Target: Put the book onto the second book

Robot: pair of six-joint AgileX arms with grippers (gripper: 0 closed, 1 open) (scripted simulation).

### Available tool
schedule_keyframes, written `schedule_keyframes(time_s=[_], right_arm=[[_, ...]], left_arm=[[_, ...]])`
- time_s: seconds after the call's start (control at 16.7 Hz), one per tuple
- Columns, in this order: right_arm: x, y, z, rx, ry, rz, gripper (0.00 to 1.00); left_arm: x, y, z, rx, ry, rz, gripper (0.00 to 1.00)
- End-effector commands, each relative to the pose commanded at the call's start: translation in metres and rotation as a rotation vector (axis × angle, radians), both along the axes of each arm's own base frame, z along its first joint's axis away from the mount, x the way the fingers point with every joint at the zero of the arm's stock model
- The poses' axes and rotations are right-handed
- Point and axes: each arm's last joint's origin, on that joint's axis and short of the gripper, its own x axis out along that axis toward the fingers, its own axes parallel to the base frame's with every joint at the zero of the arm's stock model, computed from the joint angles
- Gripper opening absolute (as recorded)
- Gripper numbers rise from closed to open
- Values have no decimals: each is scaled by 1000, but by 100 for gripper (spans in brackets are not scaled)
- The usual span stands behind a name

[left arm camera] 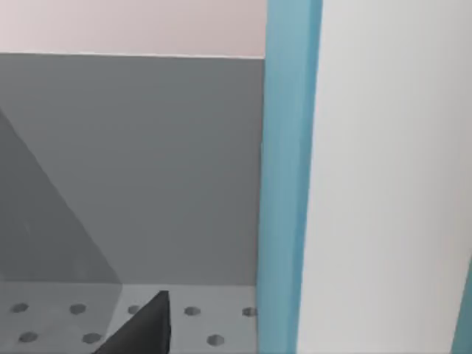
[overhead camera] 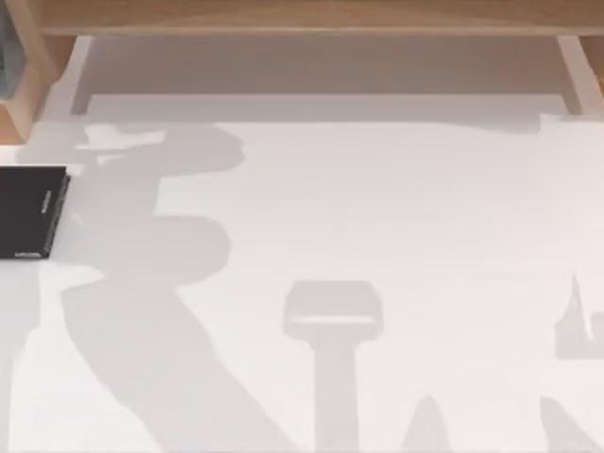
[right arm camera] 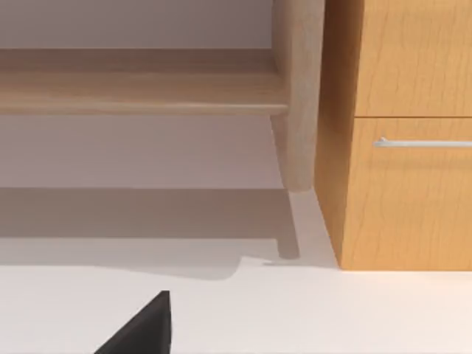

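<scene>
Left wrist view puts the book upright, very close to the left end effector, whose opening I cannot tell; the step needs a square grasp before carrying it to the second book on the surface's left.

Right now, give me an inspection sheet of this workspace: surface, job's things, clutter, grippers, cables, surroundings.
Surface: white table, crossed by arm shadows.
Job's things: black second book lies flat at the table's left edge; teal book stands close before the left wrist camera, white page edges beside its cover.
Clutter: nothing seen.
Grippers: dark fingertip of the left gripper; of the right gripper.
Cables: nothing seen.
Surroundings: wooden shelf at the far edge; drawer cabinet.
</scene>
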Motion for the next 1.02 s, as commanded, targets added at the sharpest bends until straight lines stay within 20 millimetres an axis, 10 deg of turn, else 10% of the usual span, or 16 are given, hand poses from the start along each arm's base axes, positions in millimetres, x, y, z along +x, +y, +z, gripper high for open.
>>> schedule_keyframes(time_s=[0.72,1.02], right_arm=[[0,0,0,0,0,0,100],[0,0,0,0,0,0,100]], left_arm=[[30,2,1,1,-4,4,100],[30,2,1,1,-4,4,62]])
